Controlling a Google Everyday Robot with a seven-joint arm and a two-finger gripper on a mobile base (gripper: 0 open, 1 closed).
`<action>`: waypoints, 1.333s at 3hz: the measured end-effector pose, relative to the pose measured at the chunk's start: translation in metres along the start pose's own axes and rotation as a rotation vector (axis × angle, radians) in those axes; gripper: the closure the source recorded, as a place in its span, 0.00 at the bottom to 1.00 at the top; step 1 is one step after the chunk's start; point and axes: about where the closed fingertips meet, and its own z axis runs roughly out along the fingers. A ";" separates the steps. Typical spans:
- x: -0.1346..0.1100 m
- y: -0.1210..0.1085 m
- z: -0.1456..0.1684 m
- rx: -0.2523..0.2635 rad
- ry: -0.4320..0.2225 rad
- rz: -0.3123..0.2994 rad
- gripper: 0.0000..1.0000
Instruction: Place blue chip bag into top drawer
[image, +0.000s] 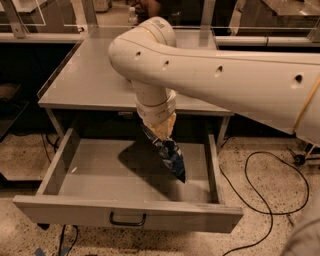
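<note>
One end effector (160, 133) — clamped on one crinkly dark blue foil chip bag (170, 159) — hangs over one open, wide shallow grey metal top drawer (125, 212) under one grey table (90, 75).

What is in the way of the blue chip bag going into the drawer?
Nothing I can see. The tool, just below the table edge, holds the blue chip bag over the open top drawer, whose floor beneath looks bare.
</note>
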 end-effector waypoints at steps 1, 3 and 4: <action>0.003 0.007 0.013 0.032 0.044 0.012 1.00; 0.012 0.057 0.056 0.055 0.133 0.011 1.00; 0.023 0.083 0.075 0.021 0.164 -0.005 1.00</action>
